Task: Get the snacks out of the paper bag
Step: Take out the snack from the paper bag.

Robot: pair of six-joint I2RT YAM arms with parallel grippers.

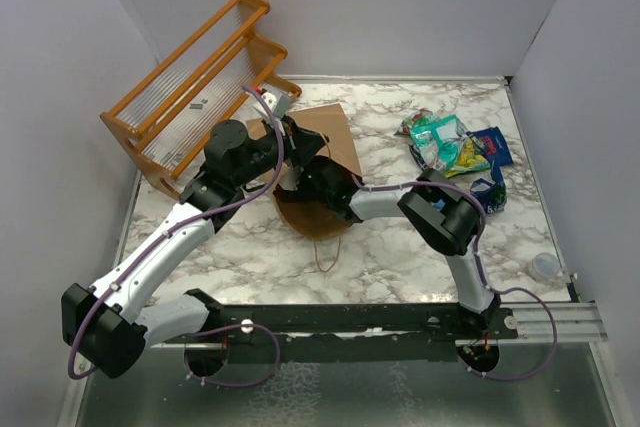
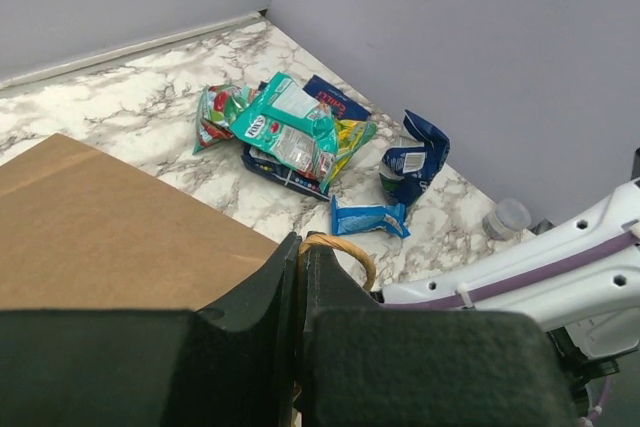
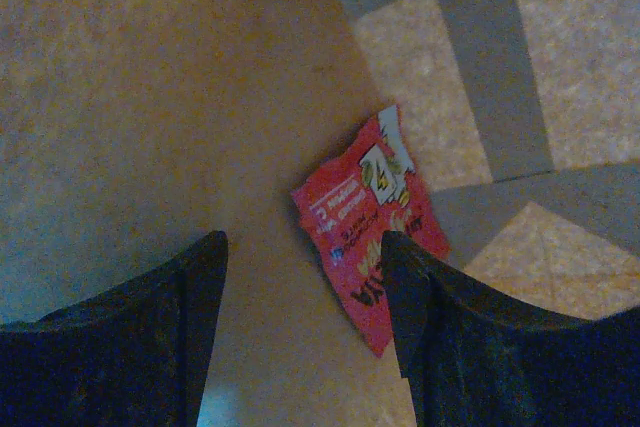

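While the paper bag (image 1: pixel 330 132) is lying on its side on the marbled worktop (image 1: pixel 400 247), its mouth is facing the near edge and one twisted handle (image 1: pixel 330 252) is trailing onto the marble. The left gripper (image 2: pixel 302 247) is hanging over the bag's raised top edge with its fingers pressed together, pinching the other handle loop (image 2: pixel 345 245), which is arching up. The right gripper (image 3: pixel 305 347) is reaching inside the bag with its jaws standing apart and nothing between them. A red packet (image 3: pixel 370 237) is lying flat on the brown inner floor just ahead of its fingers, untouched. Outside, a pile of snacks (image 1: pixel 455 147) in teal, yellow, red and dark blue is sitting on the worktop to the right of the bag, near the far right corner. An orange wooden rack (image 1: pixel 190 97) is leaning at the far left.
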